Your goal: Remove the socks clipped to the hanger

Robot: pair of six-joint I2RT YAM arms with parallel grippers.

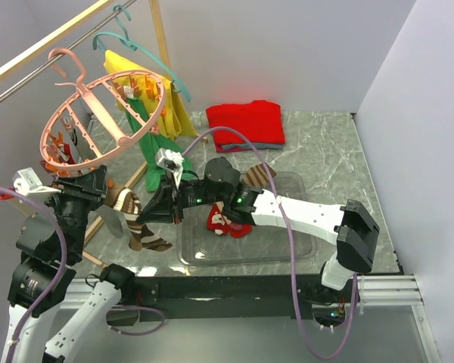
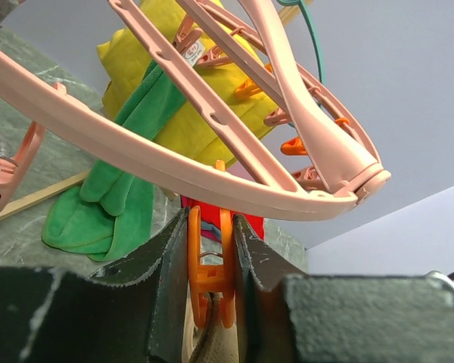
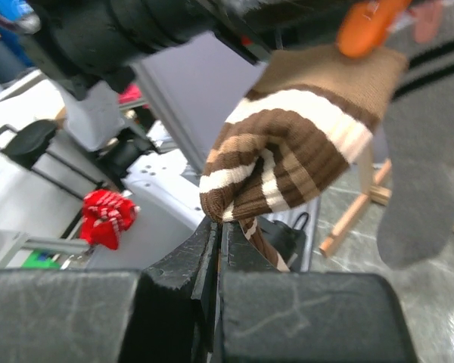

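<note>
The pink ring hanger [image 1: 98,125] hangs from a rail at the upper left; its rim also crosses the left wrist view [image 2: 174,162]. My left gripper [image 2: 210,234] is shut on an orange clip [image 2: 210,265] under the rim, and the clip holds a tan sock edge [image 2: 212,344]. My right gripper [image 3: 218,227] is shut on the middle of a brown striped sock [image 3: 287,159] that hangs from an orange clip [image 3: 371,19]. In the top view the right gripper [image 1: 141,217] is just below the left gripper [image 1: 106,184]. A grey sock [image 3: 420,189] hangs beside the striped one.
A clear tray [image 1: 287,249] holds a red sock [image 1: 227,221] and a striped sock [image 1: 257,175]. A folded red garment [image 1: 246,121] lies at the back. A yellow shirt [image 1: 178,113] and green cloth [image 1: 153,151] hang on a teal hanger [image 1: 140,45].
</note>
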